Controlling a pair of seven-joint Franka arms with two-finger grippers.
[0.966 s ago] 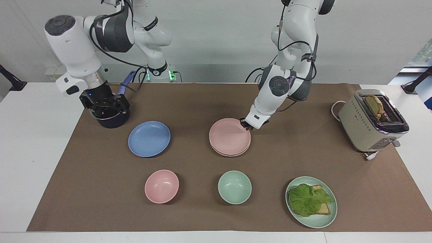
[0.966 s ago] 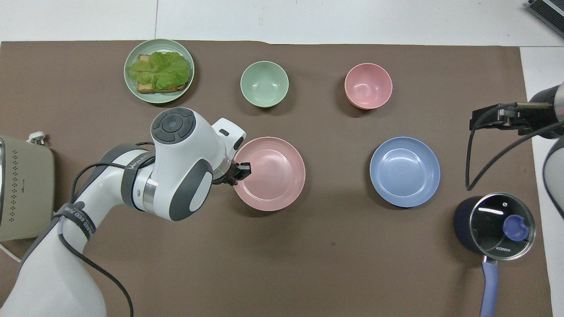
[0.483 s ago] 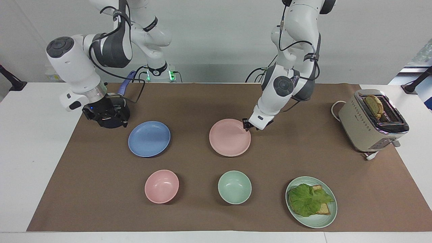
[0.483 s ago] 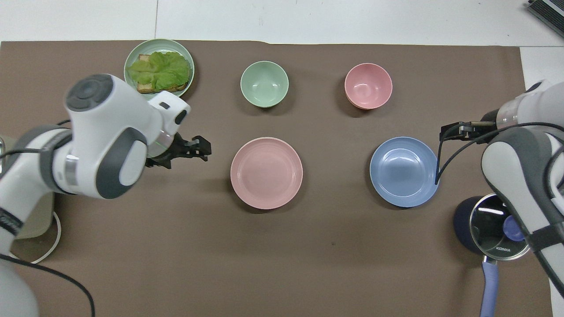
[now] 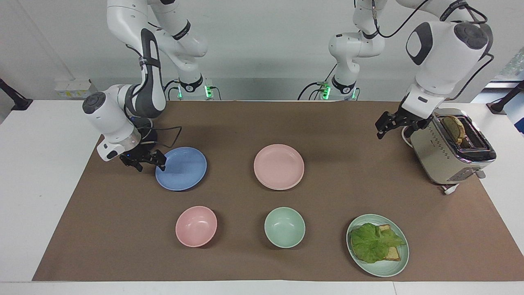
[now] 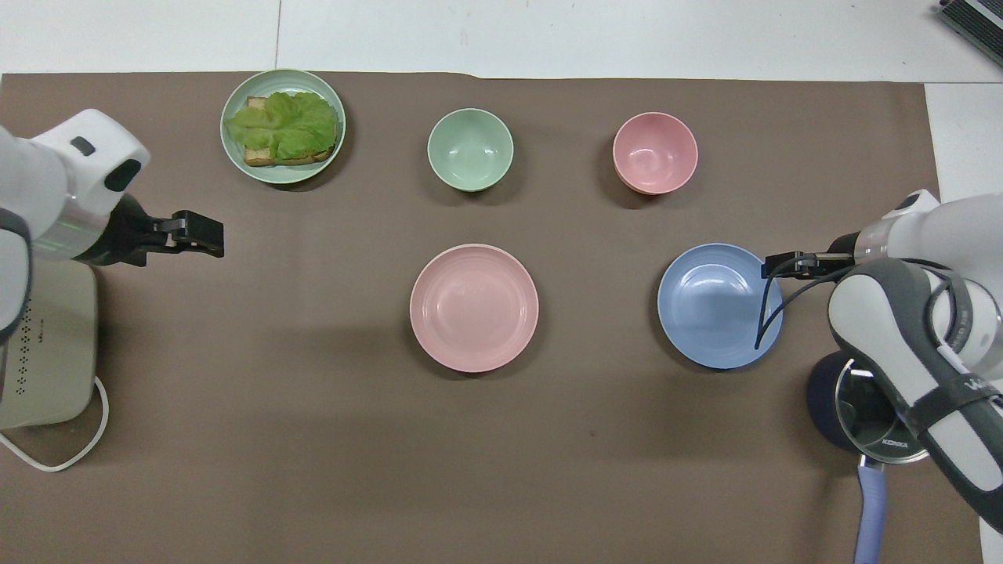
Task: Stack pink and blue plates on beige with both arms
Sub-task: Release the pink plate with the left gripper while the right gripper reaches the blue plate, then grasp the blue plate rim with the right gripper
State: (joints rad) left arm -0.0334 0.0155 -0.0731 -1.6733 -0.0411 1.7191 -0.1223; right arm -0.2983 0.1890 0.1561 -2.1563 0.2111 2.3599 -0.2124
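Pink plate point(image 5: 278, 166) at the middle of the brown mat point(image 5: 327, 205), lying flat on a second plate of the same size, the beige plate point(image 5: 281, 189), seen only as a thin rim along the pink one's edge farther from the robots. No gripper near this pair.

Blue plate point(image 5: 181, 168) flat on the mat beside the pink plate, apart from it, toward the right arm's end of the table. Right gripper point(image 5: 150, 166) low at the blue plate's outer edge, jaws spread wide and holding nothing, one fingertip point(image 5: 162, 166) over the rim and the other outside it above the mat; contact with the plate not clear from either view.

Left gripper point(image 5: 382, 129) raised in the air toward the left arm's end of the table, over the mat just beside the toaster point(image 5: 450, 147), well apart from all three plates, jaws apart and empty.

Farther from the robots than the plates, a row of three: pink bowl point(image 5: 196, 226), green bowl point(image 5: 284, 227), and a green plate point(image 5: 395, 266) carrying lettuce on bread. Slice of bread standing in the toaster's slot. Dark pot point(image 6: 823, 399) with a glass lid under the right arm, nearer to the robots than the blue plate
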